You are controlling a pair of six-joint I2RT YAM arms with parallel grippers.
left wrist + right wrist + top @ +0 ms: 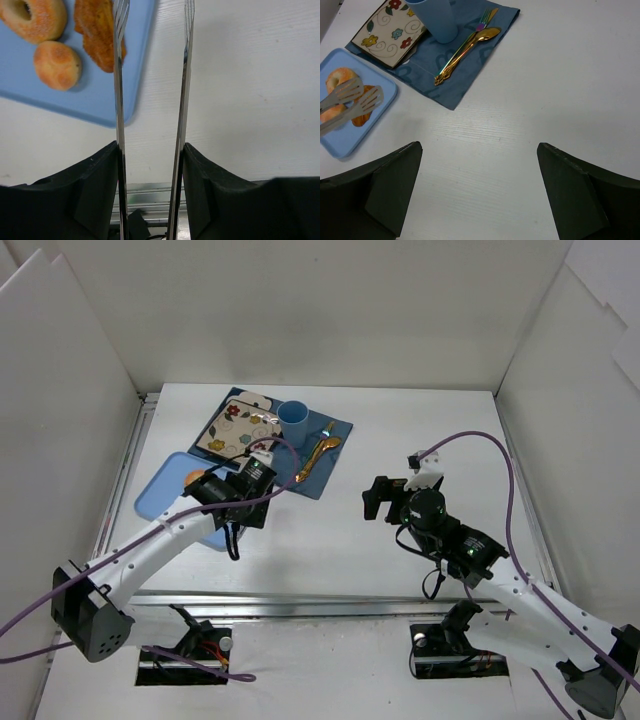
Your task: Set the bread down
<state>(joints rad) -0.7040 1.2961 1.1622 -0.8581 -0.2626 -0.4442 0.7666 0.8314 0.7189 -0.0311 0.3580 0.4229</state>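
The tongs [118, 75] are clamped in the left end effector [151, 165], with their blades apart. The right end effector [479, 150] is spread wide and holds nothing. The bread [97, 35] lies on the blue tray [100, 100] beside the donut [35, 17] and is not yet gripped. If the blades are closed here, only its edge may be pinched, and it could slip out.

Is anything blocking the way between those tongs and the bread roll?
Nothing visible does. The tongs in the left gripper have open tips right at the bread; the donut and round pastry lie beside it.
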